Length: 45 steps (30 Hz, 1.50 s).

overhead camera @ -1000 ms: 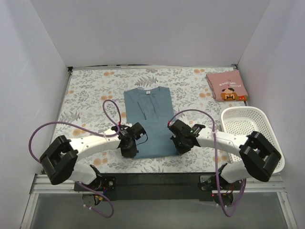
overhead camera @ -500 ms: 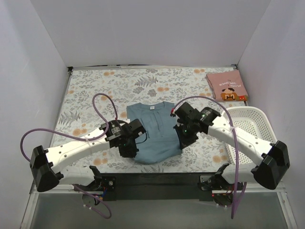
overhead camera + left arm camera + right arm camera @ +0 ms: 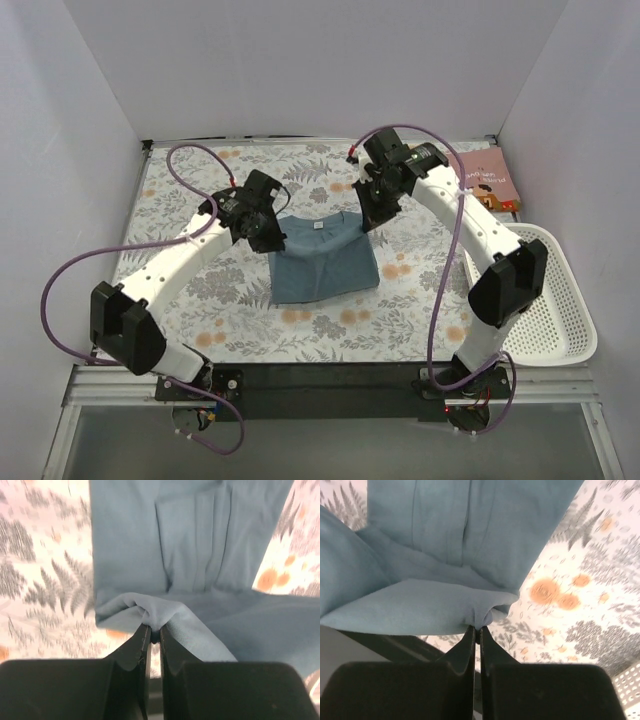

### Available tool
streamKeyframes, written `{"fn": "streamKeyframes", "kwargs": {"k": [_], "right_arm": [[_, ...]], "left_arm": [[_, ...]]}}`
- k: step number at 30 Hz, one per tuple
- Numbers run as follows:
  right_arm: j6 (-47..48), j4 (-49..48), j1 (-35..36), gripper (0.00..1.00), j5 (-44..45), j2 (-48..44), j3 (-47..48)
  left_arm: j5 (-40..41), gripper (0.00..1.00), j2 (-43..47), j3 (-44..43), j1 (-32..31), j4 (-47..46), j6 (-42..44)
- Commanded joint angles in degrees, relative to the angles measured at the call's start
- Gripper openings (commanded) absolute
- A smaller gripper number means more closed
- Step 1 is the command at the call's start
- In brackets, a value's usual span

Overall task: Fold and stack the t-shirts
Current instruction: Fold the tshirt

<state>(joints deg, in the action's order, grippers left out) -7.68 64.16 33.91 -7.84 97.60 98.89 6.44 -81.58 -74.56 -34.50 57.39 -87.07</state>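
The teal-blue t-shirt [image 3: 322, 262] lies in the middle of the floral cloth, doubled over with its near half carried toward the collar. My left gripper [image 3: 272, 237] is shut on its left corner, seen pinched between the jaws in the left wrist view [image 3: 155, 630]. My right gripper [image 3: 366, 218] is shut on the right corner, pinched in the right wrist view [image 3: 478, 626]. The shirt [image 3: 200, 570] [image 3: 470, 540] hangs from both grips. The pink t-shirt [image 3: 478, 182] with the cartoon print lies folded at the back right corner.
A white perforated basket [image 3: 560, 300] stands at the right edge of the table. The floral table cloth [image 3: 180, 290] covers the table. White walls close the back and both sides.
Both grippers have carried the shirt's near hem away from the arm bases toward the collar, folding the shirt in half. The arms have stretched far out. The pink shirt has not moved.
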Motion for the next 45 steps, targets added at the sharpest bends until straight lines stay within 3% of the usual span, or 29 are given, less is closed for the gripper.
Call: {"fn": "streamKeyframes", "kwargs": {"k": [1, 10, 18, 23, 26, 27, 29, 31, 33, 35, 40, 41, 45], "right_arm": [[4.3, 1.3, -3.2, 0.01, -1.9, 5.8, 9.5], [7.5, -1.6, -10.9, 0.01, -3.8, 24.9, 23.0], [7.6, -10.6, -12.5, 0.01, -4.2, 27.9, 17.3], [7.2, -15.0, -12.6, 0.07, -4.6, 25.5, 13.3], [6.6, -17.7, -12.6, 0.18, -4.3, 22.5, 11.2], [6.5, -19.4, -12.6, 0.30, -4.2, 21.8, 10.4], [5.8, -20.0, -12.6, 0.34, -3.0, 20.4, 9.1], [5.2, -21.2, -12.6, 0.36, -2.4, 18.9, 6.7], [4.8, -23.8, -12.6, 0.38, -2.4, 14.6, 3.1], [4.2, -30.3, -13.3, 0.40, -5.2, 9.4, -4.6], [0.9, -46.2, -15.9, 0.47, -26.3, 3.3, -18.8], [0.4, -50.2, -16.1, 0.47, -28.7, 3.5, -20.2], [-5.6, -60.4, -16.3, 0.47, -39.6, 7.4, -22.9]], "left_arm": [[-2.2, 0.00, -3.3, -2.8, 5.3, -7.7, 6.0], [-6.3, 0.00, -17.2, -1.0, 15.2, -18.7, 8.1], [-3.6, 0.00, -22.2, -0.6, 16.1, -22.6, 9.1], [-3.2, 0.00, -21.5, 0.5, 16.2, -23.1, 8.6], [-1.7, 0.00, -18.8, 2.0, 16.2, -24.0, 7.9], [-0.6, 0.11, -18.4, 2.1, 16.2, -24.2, 7.9], [0.2, 0.23, -17.8, 2.7, 16.2, -24.2, 7.6], [0.8, 0.48, -16.5, 3.4, 16.2, -24.3, 7.2], [1.2, 0.65, -13.2, 5.6, 16.2, -25.2, 6.8], [1.6, 0.74, -9.8, 9.6, 16.1, -27.3, 6.2], [-8.5, 0.75, 0.8, 19.6, 14.9, -41.9, 7.5], [-13.6, 0.74, 1.0, 20.9, 14.5, -44.3, 7.1], [-19.6, 0.64, -2.1, 23.1, 13.0, -54.2, 5.8]]}}
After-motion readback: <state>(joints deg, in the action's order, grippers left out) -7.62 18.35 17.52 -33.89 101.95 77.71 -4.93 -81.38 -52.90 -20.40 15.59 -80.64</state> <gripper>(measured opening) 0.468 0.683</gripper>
